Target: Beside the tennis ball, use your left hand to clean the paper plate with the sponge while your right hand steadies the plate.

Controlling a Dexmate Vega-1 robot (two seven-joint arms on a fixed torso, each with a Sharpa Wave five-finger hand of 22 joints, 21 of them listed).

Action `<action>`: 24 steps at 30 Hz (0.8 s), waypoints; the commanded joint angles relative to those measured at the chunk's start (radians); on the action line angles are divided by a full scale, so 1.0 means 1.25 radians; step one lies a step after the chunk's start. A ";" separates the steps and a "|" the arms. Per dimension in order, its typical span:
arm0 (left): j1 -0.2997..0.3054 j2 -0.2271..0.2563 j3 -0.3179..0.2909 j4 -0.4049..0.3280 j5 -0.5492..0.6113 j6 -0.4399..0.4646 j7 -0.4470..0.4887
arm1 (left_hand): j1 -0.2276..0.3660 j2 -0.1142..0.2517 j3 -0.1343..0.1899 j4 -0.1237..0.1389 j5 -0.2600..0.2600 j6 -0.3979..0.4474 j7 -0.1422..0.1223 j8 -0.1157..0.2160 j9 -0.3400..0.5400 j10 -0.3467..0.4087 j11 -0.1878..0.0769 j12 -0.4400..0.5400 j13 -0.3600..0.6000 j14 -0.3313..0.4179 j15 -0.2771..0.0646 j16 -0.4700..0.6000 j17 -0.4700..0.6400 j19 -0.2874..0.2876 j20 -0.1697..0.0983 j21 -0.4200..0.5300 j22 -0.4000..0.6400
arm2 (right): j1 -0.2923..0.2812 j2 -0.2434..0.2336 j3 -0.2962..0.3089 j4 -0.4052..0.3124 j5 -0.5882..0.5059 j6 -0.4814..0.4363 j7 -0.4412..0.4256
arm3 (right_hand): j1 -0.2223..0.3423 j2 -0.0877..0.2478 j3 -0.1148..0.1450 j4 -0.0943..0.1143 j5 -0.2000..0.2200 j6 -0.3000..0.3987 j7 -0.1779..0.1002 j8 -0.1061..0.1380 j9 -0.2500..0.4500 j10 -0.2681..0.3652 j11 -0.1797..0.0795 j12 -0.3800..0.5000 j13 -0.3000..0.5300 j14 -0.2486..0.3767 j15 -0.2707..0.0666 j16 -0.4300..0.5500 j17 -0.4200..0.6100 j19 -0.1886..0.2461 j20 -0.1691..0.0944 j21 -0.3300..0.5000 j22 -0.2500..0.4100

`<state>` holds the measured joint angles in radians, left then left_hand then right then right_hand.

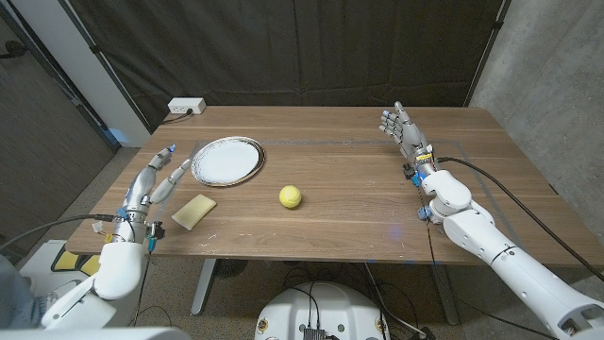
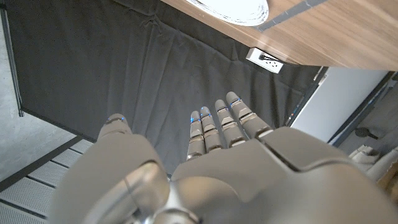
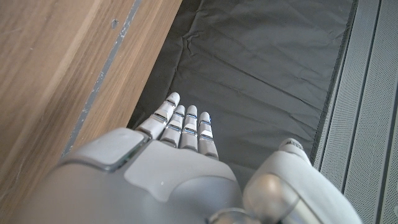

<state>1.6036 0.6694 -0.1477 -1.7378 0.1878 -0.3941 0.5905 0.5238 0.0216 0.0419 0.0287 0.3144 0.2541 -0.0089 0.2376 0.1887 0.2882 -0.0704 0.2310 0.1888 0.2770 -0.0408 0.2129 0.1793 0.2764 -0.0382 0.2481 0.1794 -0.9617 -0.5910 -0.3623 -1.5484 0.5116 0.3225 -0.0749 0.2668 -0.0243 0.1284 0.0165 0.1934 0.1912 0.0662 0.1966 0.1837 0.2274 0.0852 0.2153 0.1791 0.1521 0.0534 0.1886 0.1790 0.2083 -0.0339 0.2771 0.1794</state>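
A dark curtain [image 1: 283, 47] hangs behind a wooden table [image 1: 340, 227], with a grey concrete wall [image 1: 557, 76] at the right side of the head view. A white power strip [image 1: 186, 107] sits at the table's far left corner.

At the left edge of the table the left hand [image 1: 160, 178] is raised with its fingers straight and slightly apart, holding nothing; its fingertips come near the rim of the plate without clearly touching it. In the left wrist view the same hand [image 2: 205, 162] shows its fingers [image 2: 239, 115] stretched out together, and nothing lies between them.

Just beside that hand, toward the near edge, the yellow sponge [image 1: 193, 211] lies flat on the wood, untouched. Beyond it, farther from the robot, the paper plate [image 1: 227, 161] rests on the table, white with a darker rim; a part of it [image 2: 236, 9] also shows in the left wrist view.

The tennis ball [image 1: 290, 196] sits to the right of the sponge, near the plate but apart from both.

Well apart, at the far right of the table, the right hand [image 1: 403, 127] is held up with its fingers extended and released, grasping nothing. The right wrist view shows this hand [image 3: 180, 162] with fingers [image 3: 186, 124] straight beside the table edge [image 3: 93, 93].
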 commanded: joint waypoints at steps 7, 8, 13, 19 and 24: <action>0.050 -0.009 -0.024 -0.065 0.171 0.193 0.057 | 0.027 -0.001 0.006 -0.013 0.004 0.025 -0.004 0.006 0.001 0.024 -0.004 0.005 0.002 0.024 -0.029 0.004 0.003 0.019 -0.025 0.005 0.003 | 0.037 0.004 -0.026 0.019 -0.009 -0.019 0.027 | 0.003 0.009 0.000 -0.003 0.001 0.005 -0.002 0.003 0.003 0.009 0.001 0.001 0.004 0.006 0.000 0.002 0.003 0.010 -0.002 -0.003 0.001; 0.052 -0.003 -0.024 -0.073 0.174 0.207 0.050 | 0.028 -0.001 0.006 -0.014 0.004 0.025 -0.003 0.006 0.001 0.023 -0.001 0.004 0.003 0.025 -0.029 0.004 0.003 0.018 -0.024 0.005 0.003 | 0.040 0.005 -0.028 0.022 -0.009 -0.017 0.030 | 0.003 0.009 0.000 -0.003 0.001 0.005 -0.002 0.003 0.003 0.009 0.000 0.001 0.004 0.006 0.000 0.001 0.003 0.010 -0.002 -0.003 0.001; 0.073 0.021 -0.031 -0.116 0.193 0.258 0.025 | 0.034 -0.002 0.007 -0.017 0.003 0.021 -0.004 0.003 0.001 0.020 0.000 0.001 0.003 0.020 -0.027 0.000 0.003 0.016 -0.021 0.003 0.003 | 0.053 0.009 -0.035 0.030 -0.007 -0.025 0.041 | 0.003 0.009 0.000 -0.004 0.001 0.007 -0.003 0.003 0.003 0.009 0.003 0.001 0.004 0.006 0.000 0.001 0.003 0.011 -0.002 -0.005 0.001; 0.100 0.031 -0.044 -0.152 0.218 0.309 0.012 | 0.041 -0.003 0.008 -0.022 0.003 0.020 -0.005 0.001 0.002 0.021 -0.001 -0.001 0.003 0.023 -0.027 -0.001 0.003 0.015 -0.020 0.001 0.003 | 0.064 0.015 -0.044 0.041 -0.002 -0.032 0.051 | 0.004 0.010 0.000 -0.005 0.001 0.007 -0.002 0.003 0.003 0.008 0.003 0.000 0.004 0.006 0.000 0.001 0.003 0.011 -0.001 -0.006 0.001; 0.122 0.056 -0.055 -0.177 0.243 0.347 -0.025 | 0.058 -0.003 0.012 -0.031 0.002 0.025 -0.005 0.001 0.002 0.025 -0.005 -0.001 0.003 0.026 -0.029 -0.002 0.002 0.017 -0.019 0.000 0.003 | 0.062 0.009 -0.047 0.028 -0.003 -0.047 0.049 | 0.004 0.012 0.000 -0.005 0.001 0.008 -0.004 0.003 0.003 0.007 0.002 0.000 0.004 0.005 0.001 0.000 0.003 0.012 -0.001 -0.008 0.001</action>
<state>1.7053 0.6962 -0.1935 -1.8866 0.4223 -0.0777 0.6157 0.5770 0.0142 0.0542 -0.0003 0.3144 0.2753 -0.0125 0.2375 0.1886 0.3086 -0.0767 0.2310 0.1887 0.2984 -0.0410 0.2129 0.1792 0.2893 -0.0391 0.2516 0.1792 -0.8974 -0.5784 -0.4072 -1.5112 0.5038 0.2880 -0.0245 0.2721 -0.0190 0.1284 0.0165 0.1934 0.1950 0.0622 0.1966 0.1837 0.2327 0.0907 0.2153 0.1791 0.1521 0.0534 0.1886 0.1789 0.2138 -0.0394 0.2731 0.1793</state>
